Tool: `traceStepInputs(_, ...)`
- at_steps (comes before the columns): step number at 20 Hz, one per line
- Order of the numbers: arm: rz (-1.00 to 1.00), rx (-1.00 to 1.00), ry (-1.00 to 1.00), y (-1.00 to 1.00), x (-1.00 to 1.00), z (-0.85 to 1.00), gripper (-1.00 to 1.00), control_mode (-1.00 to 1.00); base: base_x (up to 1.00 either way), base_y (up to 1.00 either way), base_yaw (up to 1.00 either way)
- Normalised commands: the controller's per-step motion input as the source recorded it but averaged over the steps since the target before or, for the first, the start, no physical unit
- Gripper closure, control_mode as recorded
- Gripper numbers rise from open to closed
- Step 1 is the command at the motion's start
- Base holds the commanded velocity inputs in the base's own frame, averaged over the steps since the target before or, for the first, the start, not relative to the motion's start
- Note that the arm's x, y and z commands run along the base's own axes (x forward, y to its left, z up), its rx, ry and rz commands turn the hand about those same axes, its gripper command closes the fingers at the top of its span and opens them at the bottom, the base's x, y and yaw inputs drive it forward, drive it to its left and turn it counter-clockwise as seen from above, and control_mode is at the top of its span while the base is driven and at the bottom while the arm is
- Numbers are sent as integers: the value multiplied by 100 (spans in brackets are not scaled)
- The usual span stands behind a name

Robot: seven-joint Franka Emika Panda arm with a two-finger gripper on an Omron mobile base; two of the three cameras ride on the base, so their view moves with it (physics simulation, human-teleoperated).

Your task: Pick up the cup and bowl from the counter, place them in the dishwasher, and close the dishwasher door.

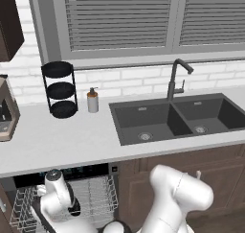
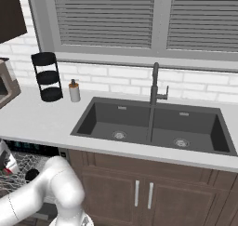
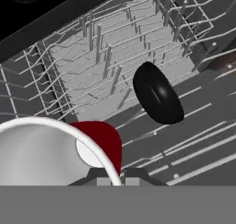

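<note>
In the hand view the red cup (image 3: 103,140), white inside and along its rim, lies tipped at the lower left. My gripper (image 3: 117,174) is shut on its rim, which runs between the two fingertips. The black bowl (image 3: 159,94) stands tilted on edge in the white wire rack (image 3: 92,61), apart from the cup and just beyond it. In the left base view my gripper (image 1: 74,209) hangs low over the pulled-out rack (image 1: 98,189) of the open dishwasher (image 1: 76,172) under the counter (image 1: 72,141). The dishwasher door cannot be made out.
On the counter stand a black three-tier stand (image 1: 61,89) and a grey soap dispenser (image 1: 93,100), with a dark double sink (image 1: 177,119) and tap (image 1: 174,81) to the right. Brown cabinet doors (image 2: 139,192) sit below the sink.
</note>
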Motion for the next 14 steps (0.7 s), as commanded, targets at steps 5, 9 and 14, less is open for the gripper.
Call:
traceStepInputs(5,1,-12,2,43,53,-58,100,-100,0,0,0)
traceStepInputs(9,1,-14,7,46,81,-41,100,-100,0,0,0)
traceStepInputs(14,0,-12,5,55,64,-25,100,-100,0,0,0)
